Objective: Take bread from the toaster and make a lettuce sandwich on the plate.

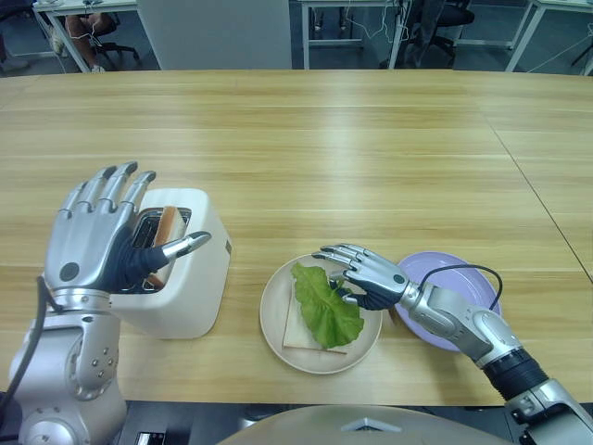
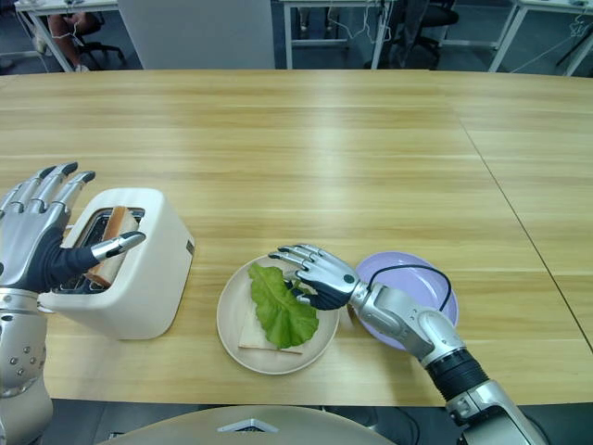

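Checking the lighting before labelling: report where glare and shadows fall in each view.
Left eye view: a pale, diffuse sheen lies across the far table; bright highlights on the metal left hand. Right eye view: the toaster throws only a faint, soft shadow at its base; the lettuce is evenly lit, no glare.

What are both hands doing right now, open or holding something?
Left hand: open, fingers spread by the toaster, holding nothing.
Right hand: open, fingers at the edge of the lettuce, not gripping it.
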Robot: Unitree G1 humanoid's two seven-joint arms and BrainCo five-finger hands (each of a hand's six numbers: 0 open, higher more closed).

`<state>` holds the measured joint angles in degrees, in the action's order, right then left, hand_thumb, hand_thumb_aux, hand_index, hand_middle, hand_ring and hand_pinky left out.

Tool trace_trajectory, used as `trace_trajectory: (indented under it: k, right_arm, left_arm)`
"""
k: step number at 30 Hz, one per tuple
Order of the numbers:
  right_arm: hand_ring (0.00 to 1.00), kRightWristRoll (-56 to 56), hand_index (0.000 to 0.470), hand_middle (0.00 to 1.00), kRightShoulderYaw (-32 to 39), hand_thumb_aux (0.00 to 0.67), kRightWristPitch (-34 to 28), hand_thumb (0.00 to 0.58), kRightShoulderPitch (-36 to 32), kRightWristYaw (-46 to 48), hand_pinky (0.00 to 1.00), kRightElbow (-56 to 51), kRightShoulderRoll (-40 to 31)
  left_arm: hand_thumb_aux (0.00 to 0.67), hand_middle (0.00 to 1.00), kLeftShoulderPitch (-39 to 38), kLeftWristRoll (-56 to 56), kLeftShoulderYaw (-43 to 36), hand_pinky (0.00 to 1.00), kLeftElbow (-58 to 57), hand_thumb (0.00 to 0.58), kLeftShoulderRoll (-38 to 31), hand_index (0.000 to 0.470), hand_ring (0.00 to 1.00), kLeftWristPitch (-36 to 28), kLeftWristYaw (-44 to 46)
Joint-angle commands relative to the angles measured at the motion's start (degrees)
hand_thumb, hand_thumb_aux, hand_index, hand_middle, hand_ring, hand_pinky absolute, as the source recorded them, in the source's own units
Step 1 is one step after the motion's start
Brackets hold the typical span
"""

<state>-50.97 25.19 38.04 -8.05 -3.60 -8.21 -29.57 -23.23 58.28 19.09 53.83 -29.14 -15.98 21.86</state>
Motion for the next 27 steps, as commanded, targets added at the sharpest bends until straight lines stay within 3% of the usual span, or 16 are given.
trace_trajectory:
  k: [1, 2, 3, 4, 5, 6, 12, 13, 14, 15, 20, 21, 22, 23, 27]
  right_arm:
    - [0.00, -0.65, 0.460, 0.00, 0.80, 0.670, -0.57, 0.580, -0.54, -1.25, 0.00, -1.80, 0.55]
    - [0.00, -0.80, 0.460, 0.00, 0.99, 0.670, -0.69, 0.580, -0.61, -1.41, 0.00, -1.93, 0.73]
    - [0.00, -0.93, 0.346, 0.00, 1.16, 0.504, -0.91, 0.545, -0.64, -1.46, 0.00, -1.90, 0.91]
    - [0.00, -1.02, 0.346, 0.00, 1.23, 0.504, -1.22, 0.545, -0.54, -1.40, 0.00, -1.60, 1.07]
    - [0.00, -1.15, 0.143, 0.00, 1.12, 0.208, -1.73, 0.304, -0.33, -1.49, 0.00, -0.88, 1.23]
    - [0.00, -0.78, 0.000, 0.00, 0.87, 0.000, -2.03, 0.000, -0.10, -1.46, 0.00, 0.02, 1.37]
    - [0.00, 4.11, 0.000, 0.00, -2.08, 0.000, -3.67, 0.000, 3.18, 0.80, 0.00, 11.52, 1.70]
    - [0.00, 4.88, 0.000, 0.00, -2.46, 0.000, -3.90, 0.000, 3.70, 1.37, 0.00, 13.36, 1.69]
    - [0.00, 5.61, 0.000, 0.00, -2.80, 0.000, -4.06, 0.000, 4.26, 1.90, 0.00, 15.13, 1.61]
    - [0.00, 6.35, 0.000, 0.00, -3.19, 0.000, -4.31, 0.000, 4.83, 2.51, 0.00, 16.70, 1.51]
    - [0.00, 8.69, 0.000, 0.00, -5.28, 0.000, -5.38, 0.000, 7.46, 4.55, 0.00, 21.96, 1.13]
    - [0.00, 8.98, 0.000, 0.00, -5.67, 0.000, -5.52, 0.000, 7.82, 4.72, 0.00, 22.53, 1.07]
    - [0.00, 9.27, 0.000, 0.00, -6.07, 0.000, -5.60, 0.000, 8.19, 4.94, 0.00, 23.01, 0.97]
    - [0.00, 9.43, 0.000, 0.00, -6.45, 0.000, -5.62, 0.000, 8.54, 5.11, 0.00, 23.38, 0.91]
    - [0.00, 9.72, 0.000, 0.00, -7.78, 0.000, -5.48, 0.000, 10.09, 5.22, 0.00, 24.86, 0.58]
  left_arm:
    - [0.000, 0.00, -1.50, 4.34, 1.38, 0.00, -2.82, 0.000, 0.95, 0.000, 0.00, -0.11, 2.50]
    - [0.000, 0.00, -1.77, 5.24, 1.59, 0.00, -3.59, 0.000, 1.25, 0.000, 0.00, -0.30, 2.87]
    - [0.000, 0.00, -1.95, 5.87, 1.63, 0.00, -4.41, 0.000, 1.56, 0.000, 0.00, -0.31, 3.29]
    - [0.000, 0.00, -1.85, 5.90, 1.36, 0.00, -5.29, 0.000, 1.97, 0.000, 0.00, -0.42, 3.67]
    - [0.000, 0.00, -1.84, 5.99, 0.69, 0.00, -6.31, 0.000, 2.33, 0.000, 0.00, -0.43, 4.27]
    - [0.000, 0.00, -1.79, 6.07, -0.12, 0.00, -7.27, 0.000, 2.68, 0.000, 0.00, -0.31, 4.77]
    - [0.000, 0.00, 0.62, 7.62, -4.20, 0.00, -14.69, 0.000, 3.36, 0.000, 0.00, 0.33, 4.61]
    - [0.284, 0.00, 0.88, 7.41, -4.30, 0.00, -15.20, 0.387, 3.48, 0.195, 0.00, 0.33, 4.34]
    - [0.284, 0.00, 1.23, 7.26, -4.33, 0.00, -15.65, 0.387, 3.66, 0.195, 0.00, 0.29, 3.92]
    - [0.670, 0.00, 1.44, 6.94, -4.34, 0.00, -15.97, 0.580, 3.72, 0.460, 0.00, 0.39, 3.63]
    - [0.670, 0.00, 2.30, 3.92, -3.77, 0.00, -15.60, 0.580, 4.54, 0.460, 0.00, 1.26, 1.25]
    - [0.670, 0.12, 2.50, 3.33, -3.45, 0.12, -15.10, 0.580, 4.56, 0.460, 0.12, 1.45, 0.76]
    - [0.670, 0.37, 2.82, 2.42, -3.04, 0.37, -14.50, 0.580, 4.62, 0.460, 0.37, 1.63, 0.28]
    - [0.670, 1.00, 3.09, 1.62, -2.73, 1.00, -14.01, 0.580, 4.61, 0.460, 1.00, 1.88, -0.15]
    - [0.670, 1.00, 4.58, -1.82, -1.25, 1.00, -11.81, 0.580, 4.72, 0.460, 1.00, 3.17, -2.20]
